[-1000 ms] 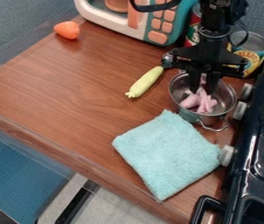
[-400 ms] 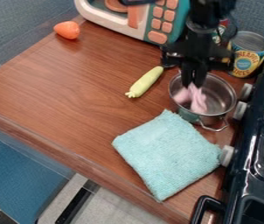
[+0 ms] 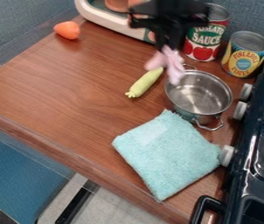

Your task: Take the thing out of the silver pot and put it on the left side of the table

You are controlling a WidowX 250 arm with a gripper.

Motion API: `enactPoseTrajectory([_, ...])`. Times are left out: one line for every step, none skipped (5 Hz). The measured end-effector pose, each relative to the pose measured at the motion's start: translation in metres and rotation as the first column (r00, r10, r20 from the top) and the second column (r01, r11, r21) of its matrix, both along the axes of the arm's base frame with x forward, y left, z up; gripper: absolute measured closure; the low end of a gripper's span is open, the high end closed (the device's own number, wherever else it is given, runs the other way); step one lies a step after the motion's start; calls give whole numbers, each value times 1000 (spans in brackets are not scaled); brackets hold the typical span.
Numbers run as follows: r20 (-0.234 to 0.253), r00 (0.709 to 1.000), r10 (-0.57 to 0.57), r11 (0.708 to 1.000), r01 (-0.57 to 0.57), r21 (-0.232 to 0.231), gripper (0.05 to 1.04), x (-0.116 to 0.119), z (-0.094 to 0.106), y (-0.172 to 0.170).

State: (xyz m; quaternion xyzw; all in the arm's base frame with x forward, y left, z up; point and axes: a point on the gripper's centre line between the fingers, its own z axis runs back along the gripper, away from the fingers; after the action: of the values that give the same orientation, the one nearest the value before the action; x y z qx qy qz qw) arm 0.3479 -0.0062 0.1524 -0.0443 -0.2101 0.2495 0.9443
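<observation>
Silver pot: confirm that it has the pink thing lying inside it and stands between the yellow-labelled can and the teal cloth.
Not quite: the camera view shows the pink thing hanging from the gripper, not lying inside the silver pot. The pot does stand between the yellow-labelled can and the teal cloth.

Gray-blue walls (image 3: 17,26) stood behind the brown wood tabletop (image 3: 70,94), and a flat blue patch (image 3: 17,164) was at the near left.
</observation>
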Motion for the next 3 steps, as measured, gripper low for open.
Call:
enactPoseTrajectory([-16, 985, 173, 985, -173, -7, 995, -22, -1, 52])
enactPoseTrajectory([-32, 955, 296, 955, -297, -2, 995, -32, -6, 93])
enactPoseTrajectory([-94, 913, 398, 916, -400, -11, 995, -29, -30, 135])
